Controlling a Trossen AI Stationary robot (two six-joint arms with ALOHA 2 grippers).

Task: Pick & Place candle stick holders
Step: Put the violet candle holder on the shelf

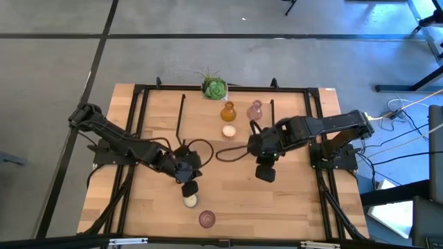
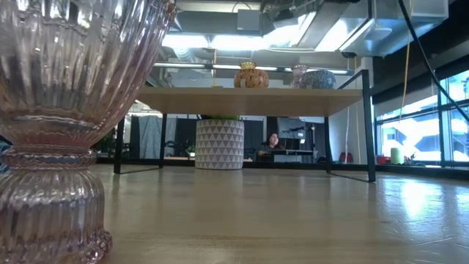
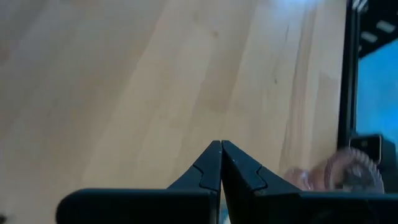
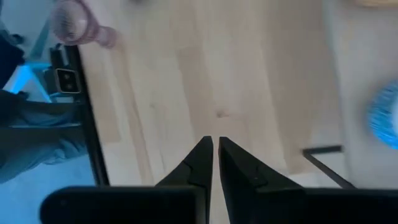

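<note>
The left pincer (image 1: 188, 187) is closed and holds nothing; a cream-white holder (image 1: 190, 201) lies on the worktop (image 1: 291, 200) just beside its tip, and a pinkish-purple holder (image 1: 207, 219) stands near the front edge. The right pincer (image 1: 266, 173), also closed and empty, is well apart from both

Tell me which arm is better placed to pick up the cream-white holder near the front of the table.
Probably the left. The left gripper hangs right beside the cream-white holder, fingers shut and empty. The right gripper, also shut, sits farther off toward the table's right, nearer the amber holder.
</note>
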